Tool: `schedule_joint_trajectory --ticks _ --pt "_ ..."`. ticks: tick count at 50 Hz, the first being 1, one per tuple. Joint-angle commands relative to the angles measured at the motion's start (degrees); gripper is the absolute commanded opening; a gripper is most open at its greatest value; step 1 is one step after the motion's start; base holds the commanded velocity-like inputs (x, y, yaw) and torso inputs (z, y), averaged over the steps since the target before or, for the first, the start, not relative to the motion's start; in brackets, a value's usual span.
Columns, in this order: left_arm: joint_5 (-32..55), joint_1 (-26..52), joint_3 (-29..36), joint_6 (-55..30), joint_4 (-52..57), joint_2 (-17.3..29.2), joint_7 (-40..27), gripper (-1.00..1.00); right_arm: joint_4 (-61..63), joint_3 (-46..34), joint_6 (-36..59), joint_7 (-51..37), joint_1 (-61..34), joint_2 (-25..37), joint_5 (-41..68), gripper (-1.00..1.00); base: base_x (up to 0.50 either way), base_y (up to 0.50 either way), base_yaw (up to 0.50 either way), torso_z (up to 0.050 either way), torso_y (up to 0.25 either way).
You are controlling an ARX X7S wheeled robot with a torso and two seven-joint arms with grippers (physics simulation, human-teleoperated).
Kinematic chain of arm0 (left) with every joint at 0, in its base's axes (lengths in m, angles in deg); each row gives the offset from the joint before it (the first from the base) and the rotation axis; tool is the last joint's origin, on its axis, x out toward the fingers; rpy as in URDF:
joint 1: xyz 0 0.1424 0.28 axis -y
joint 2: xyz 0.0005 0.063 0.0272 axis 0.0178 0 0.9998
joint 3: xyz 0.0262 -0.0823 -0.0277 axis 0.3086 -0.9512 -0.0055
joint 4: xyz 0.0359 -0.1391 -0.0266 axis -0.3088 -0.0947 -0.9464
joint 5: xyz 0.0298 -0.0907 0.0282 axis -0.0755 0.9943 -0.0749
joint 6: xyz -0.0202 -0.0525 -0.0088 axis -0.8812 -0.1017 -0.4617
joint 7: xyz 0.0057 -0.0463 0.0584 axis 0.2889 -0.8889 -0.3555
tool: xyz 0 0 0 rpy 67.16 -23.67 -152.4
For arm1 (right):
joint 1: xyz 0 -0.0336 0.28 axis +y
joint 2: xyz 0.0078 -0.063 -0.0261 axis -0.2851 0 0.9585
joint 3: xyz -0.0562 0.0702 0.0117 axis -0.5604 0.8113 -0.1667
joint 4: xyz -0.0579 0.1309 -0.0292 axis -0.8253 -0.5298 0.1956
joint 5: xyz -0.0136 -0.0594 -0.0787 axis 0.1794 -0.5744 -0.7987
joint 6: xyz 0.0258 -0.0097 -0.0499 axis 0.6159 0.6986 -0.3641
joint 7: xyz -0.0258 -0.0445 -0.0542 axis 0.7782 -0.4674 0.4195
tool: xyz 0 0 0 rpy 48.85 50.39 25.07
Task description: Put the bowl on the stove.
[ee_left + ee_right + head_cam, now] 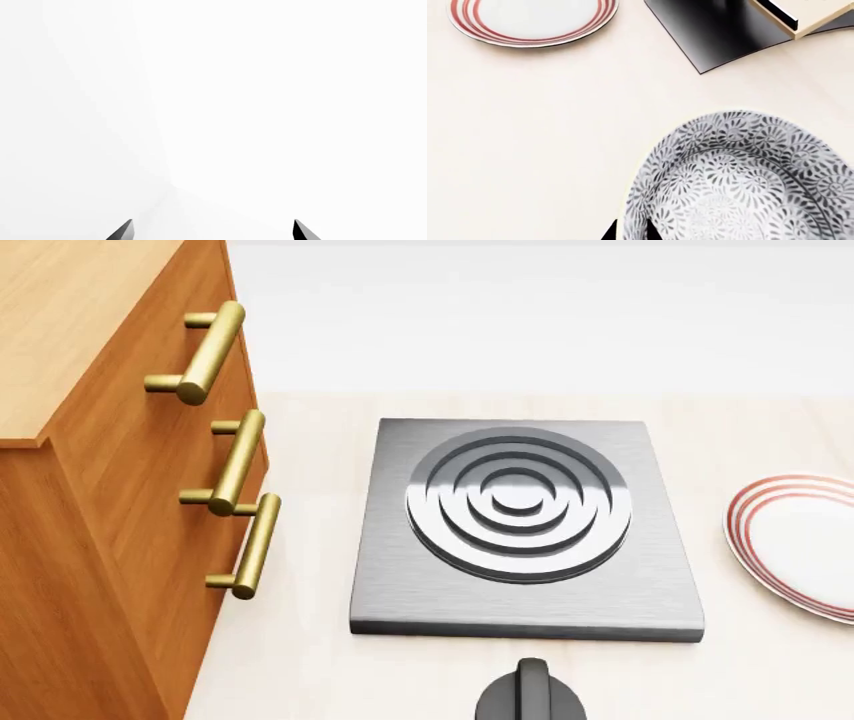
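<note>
One stove (527, 530), one plate (797, 543), one knob (533, 695), three brass handles (214, 352). One bowl (740, 180), grey-and-white floral all over, sits close under the right gripper (627, 232); its grip cannot be told. The left gripper (213, 231) hangs spread. The stove sits mid-worktop, bare.

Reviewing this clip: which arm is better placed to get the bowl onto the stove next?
Right. Its wrist camera has the bowl right at the right gripper, with a fingertip at the rim. The left gripper faces only blank white, fingertips apart, nothing between them. The stove sits bare in the head view.
</note>
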Motion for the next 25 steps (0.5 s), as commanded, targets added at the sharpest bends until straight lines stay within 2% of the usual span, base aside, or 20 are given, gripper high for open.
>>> schedule_joint_trajectory --ticks 1,12,18,25 --pt "-1.4 -0.1 -1.2 0.5 -0.3 -1.0 0.5 1.00 1.7 4.0 -0.6 0.3 3.9 -1.8 -2.2 -1.00 0.00 0.00 0.00 0.000 0.000" --pt "-1.4 -0.2 -1.0 0.4 -0.3 -0.8 0.3 1.00 6.7 7.0 1.6 2.6 0.5 1.1 2.8 -1.00 0.00 0.00 0.00 0.000 0.000" --pt "-1.2 -0.2 -1.1 0.4 -0.6 -0.7 0.1 1.00 10.5 8.7 3.9 3.6 -2.0 4.7 5.7 -1.00 0.00 0.00 0.00 0.000 0.000" --pt "-1.3 -0.2 -1.1 0.4 -0.6 -0.6 -0.1 1.00 12.9 7.4 4.9 4.5 -4.8 7.8 7.4 -1.00 0.00 0.00 0.00 0.000 0.000"
